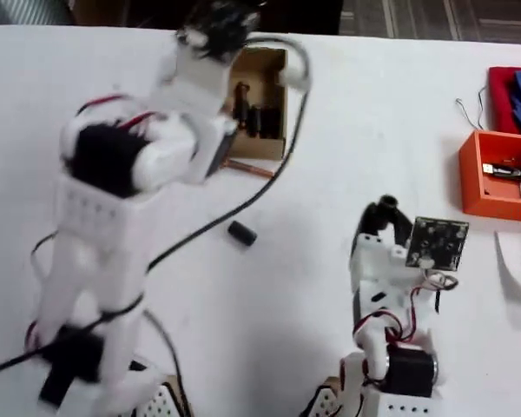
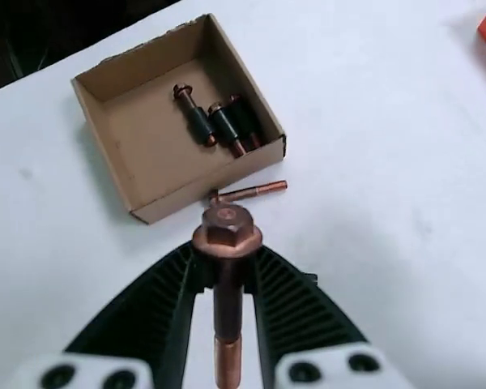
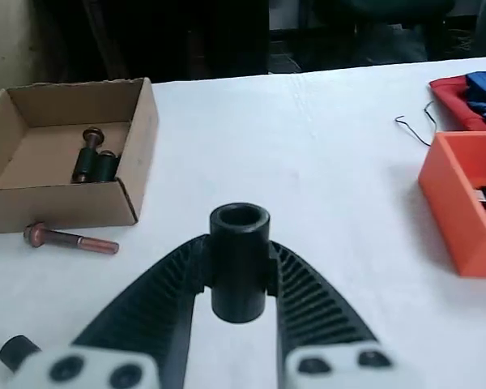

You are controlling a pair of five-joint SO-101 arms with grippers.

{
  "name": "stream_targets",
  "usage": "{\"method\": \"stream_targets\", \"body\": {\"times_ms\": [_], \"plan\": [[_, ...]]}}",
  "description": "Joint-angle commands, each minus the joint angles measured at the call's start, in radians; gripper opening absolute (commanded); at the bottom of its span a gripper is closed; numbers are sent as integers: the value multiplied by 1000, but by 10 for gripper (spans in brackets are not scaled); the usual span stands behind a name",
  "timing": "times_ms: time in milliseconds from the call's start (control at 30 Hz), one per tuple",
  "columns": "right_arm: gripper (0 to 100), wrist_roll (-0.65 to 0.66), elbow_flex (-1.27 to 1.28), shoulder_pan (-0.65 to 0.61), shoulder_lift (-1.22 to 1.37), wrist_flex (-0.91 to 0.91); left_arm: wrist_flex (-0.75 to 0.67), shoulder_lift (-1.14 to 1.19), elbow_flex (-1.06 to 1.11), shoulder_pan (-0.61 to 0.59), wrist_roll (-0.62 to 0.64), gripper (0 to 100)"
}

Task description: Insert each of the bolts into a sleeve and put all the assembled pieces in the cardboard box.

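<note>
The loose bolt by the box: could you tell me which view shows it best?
The right wrist view: the loose bolt lies whole, head to tip. In the left wrist view the held bolt crowds its head; in the high view an arm covers one end.

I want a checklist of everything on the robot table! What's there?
Surface: white table.
Job's things: cardboard box holding assembled pieces; loose bolt beside it; loose sleeve on the table.
Clutter: orange tray; red and blue cloth.
Grippers: left gripper shut on held bolt; right gripper shut on held sleeve.
Cables: black cable across the table; thin wire by the cloth.
Surroundings: dark room behind.
</note>
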Motion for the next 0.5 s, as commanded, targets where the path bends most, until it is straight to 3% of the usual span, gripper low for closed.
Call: {"method": "stream_targets", "body": {"times_ms": [0, 267, 467], "plan": [[20, 9, 32, -54, 22, -120, -106, -192, 251, -66, 12, 26], [20, 11, 161, -326, 25, -364, -166, -463, 532, -132, 5, 25], [21, 12, 190, -441, 25, -389, -486, -638, 865, -158, 11, 25]]}}
